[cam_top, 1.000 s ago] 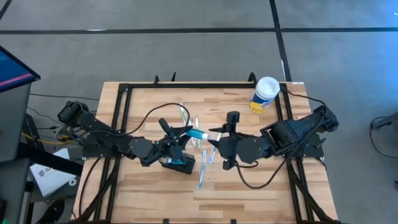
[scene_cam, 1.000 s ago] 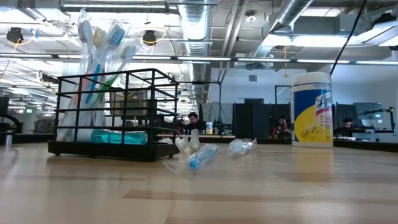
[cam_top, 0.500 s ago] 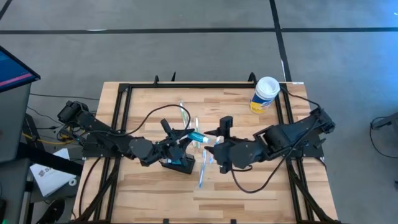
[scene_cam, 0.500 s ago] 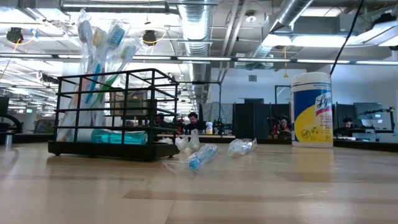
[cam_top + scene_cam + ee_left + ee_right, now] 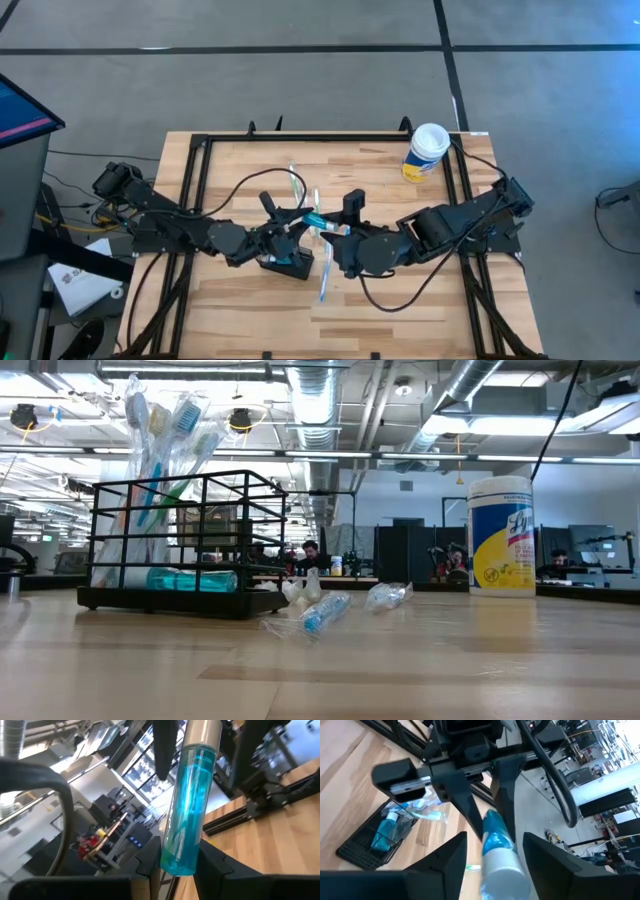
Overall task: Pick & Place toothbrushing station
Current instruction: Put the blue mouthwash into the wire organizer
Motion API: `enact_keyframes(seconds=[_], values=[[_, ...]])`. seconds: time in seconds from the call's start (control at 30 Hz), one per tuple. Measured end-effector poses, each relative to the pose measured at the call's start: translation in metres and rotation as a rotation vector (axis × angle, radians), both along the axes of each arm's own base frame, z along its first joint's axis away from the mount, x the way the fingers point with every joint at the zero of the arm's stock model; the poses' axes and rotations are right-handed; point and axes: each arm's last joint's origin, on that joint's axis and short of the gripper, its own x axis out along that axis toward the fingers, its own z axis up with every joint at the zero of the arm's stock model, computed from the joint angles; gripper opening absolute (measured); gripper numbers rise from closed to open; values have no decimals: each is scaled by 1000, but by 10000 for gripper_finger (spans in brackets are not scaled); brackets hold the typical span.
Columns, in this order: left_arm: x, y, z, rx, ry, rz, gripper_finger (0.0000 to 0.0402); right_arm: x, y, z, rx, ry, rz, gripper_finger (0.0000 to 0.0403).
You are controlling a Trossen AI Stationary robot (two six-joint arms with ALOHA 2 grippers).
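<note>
Two claws, one blue tube: left claw pinching its base, right claw spread round the capped end; toothbrushing station just near of left claw.

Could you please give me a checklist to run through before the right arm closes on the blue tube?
1. Left end effector clamped on blue tube: ok.
2. Right end effector open: ok.
3. Tube's capped end sits between the right fingers: ok.
4. Tube centred between those fingers, touching neither: cannot tell.
5. Black wire rack upright on the table, toothbrushes inside: ok.
6. Loose wrapped brushes out of both arms' way: cannot tell.
</note>
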Motion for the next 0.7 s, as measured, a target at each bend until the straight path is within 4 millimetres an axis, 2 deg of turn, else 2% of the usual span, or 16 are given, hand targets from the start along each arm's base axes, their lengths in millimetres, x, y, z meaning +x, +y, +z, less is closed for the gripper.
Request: enact_keyframes(seconds=[0.37,0.7], values=[[1,-1,-1,-26,-13,-51,75,1,-2,0,2,3,-1,137],[1,-2,-1,-36,-17,-80,75,3,-3,-1,44,19,49,125]])
